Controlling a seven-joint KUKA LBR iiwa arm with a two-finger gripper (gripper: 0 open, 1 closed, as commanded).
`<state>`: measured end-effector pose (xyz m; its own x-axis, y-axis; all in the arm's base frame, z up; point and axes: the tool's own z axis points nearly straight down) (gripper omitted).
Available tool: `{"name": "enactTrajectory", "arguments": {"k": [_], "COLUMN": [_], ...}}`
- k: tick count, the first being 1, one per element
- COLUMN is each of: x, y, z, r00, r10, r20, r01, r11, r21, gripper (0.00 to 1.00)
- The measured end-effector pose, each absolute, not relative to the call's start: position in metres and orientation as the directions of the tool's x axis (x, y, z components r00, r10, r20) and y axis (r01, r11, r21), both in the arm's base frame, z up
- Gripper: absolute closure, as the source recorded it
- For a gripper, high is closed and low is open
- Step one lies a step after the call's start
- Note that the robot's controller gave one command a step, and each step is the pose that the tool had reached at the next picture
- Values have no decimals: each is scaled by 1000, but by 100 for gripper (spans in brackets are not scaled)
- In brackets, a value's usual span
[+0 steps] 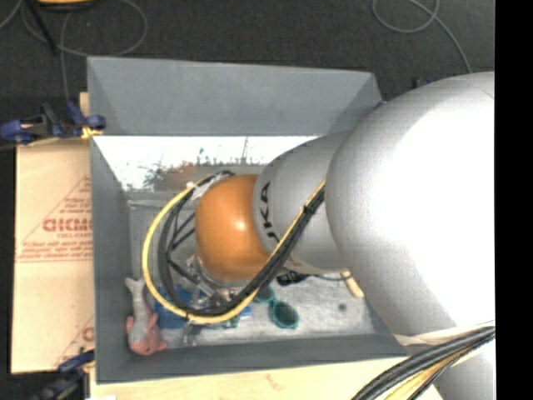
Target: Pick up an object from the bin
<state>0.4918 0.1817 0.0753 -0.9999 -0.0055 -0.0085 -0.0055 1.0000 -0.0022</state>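
**Silver arm (416,223) looms over the grey bin (225,107), gripper (200,294) low toward the front-left corner**

Under the gripper, partly hidden by it, a small blue piece (173,313) lies on the bin floor toward the front-left corner. Whether the gripper is open or closed, or grasping anything, cannot be told, because the wrist's rounded orange cover (229,227) sits over it and only some dark hardware shows below.

Just left of the blue piece, close against the left wall, lies a lumpy pink thing (143,333). To the right of the gripper, near the front wall, lies a teal thing with a ring-shaped end (283,313), apart from the blue piece.

A loop of yellow and black cables (154,248) curves from the cover's left side down around the gripper and up again along the arm. The arm's broad silver body reaches in from the right and hides the bin's right half.
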Motion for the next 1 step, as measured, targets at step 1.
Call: {"name": "enactTrajectory", "arguments": {"k": [1], "x": [486], "y": [177], "z": [243], "r00": [-1000], "r10": [1], "r20": [-8], "r01": [1], "r11": [1000], "r21": [4], "gripper": [100]}}
